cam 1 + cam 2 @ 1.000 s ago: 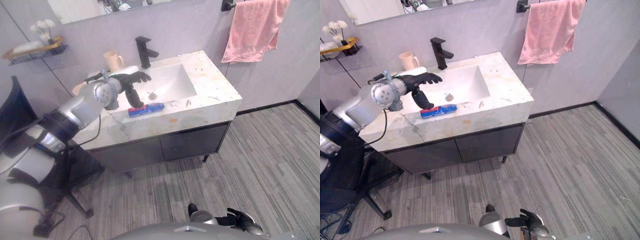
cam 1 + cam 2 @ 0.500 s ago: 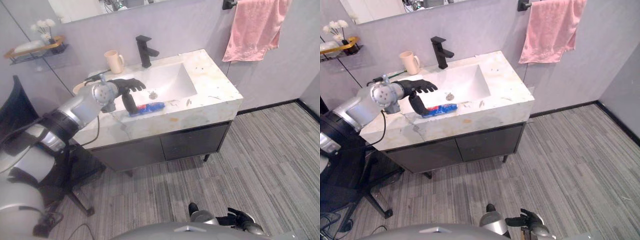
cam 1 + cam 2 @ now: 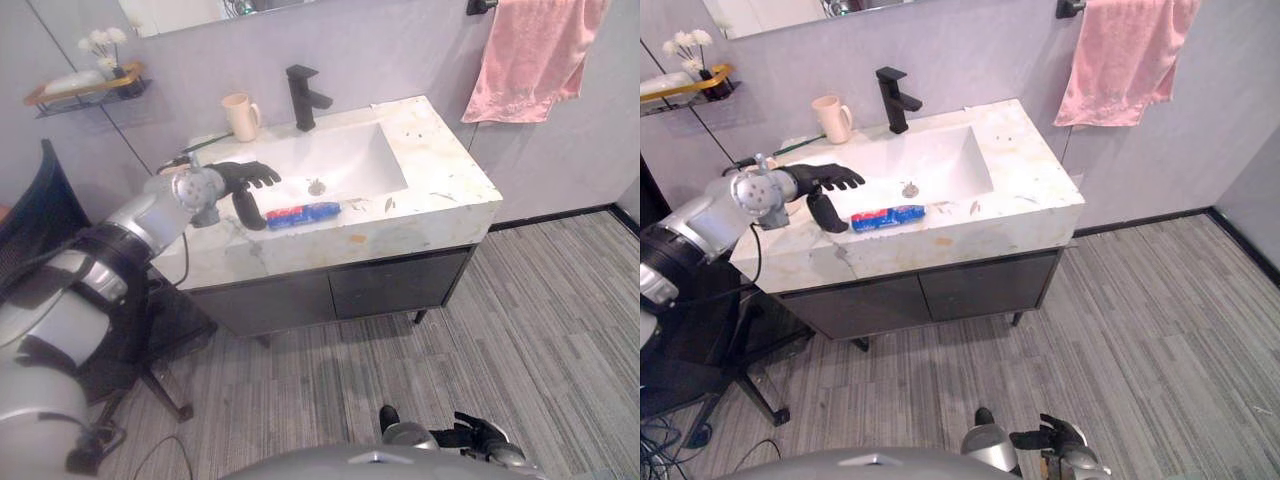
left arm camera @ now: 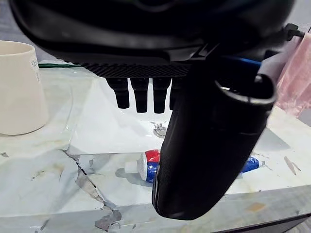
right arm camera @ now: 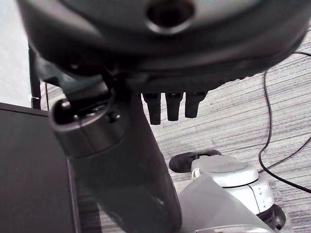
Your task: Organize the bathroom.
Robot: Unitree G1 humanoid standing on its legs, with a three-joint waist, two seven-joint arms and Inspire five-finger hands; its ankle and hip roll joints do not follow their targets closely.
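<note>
Marble-patterned and pale, the bench (image 3: 420, 205) under my reach is not tidy yet, and I judge the job barely begun. Nearest me, low by the floor, my right hand (image 3: 478, 437) hangs idle with its fingers straight and nothing in it. Up on the front strip of the bench lies the toothpaste tube (image 3: 303, 212), blue with a red band near its white cap, flat on its side and parallel to the edge, between the basin and the front lip. My left hand (image 3: 243, 185) hovers just beside the cap end of that tube, fingers stretched out over the basin side and thumb pointing down toward the stone; it holds nothing, and in the wrist view the thumb hangs in front of the tube, apart from it. So the tube is not picked up. Behind it the white sink (image 3: 345, 160) looks bare apart from its drain. Farther back, on the left rear corner, stands a cream mug (image 3: 240, 116), and a green toothbrush (image 3: 798, 148) lies on the stone near it, not in the mug. The black faucet (image 3: 303, 96) rises at the back edge. A pink towel (image 3: 535, 55) hangs on the wall rail, seemingly in its place. What is left, I reckon: closing on the tube and putting tube and brush away, likely in the mug.
</note>
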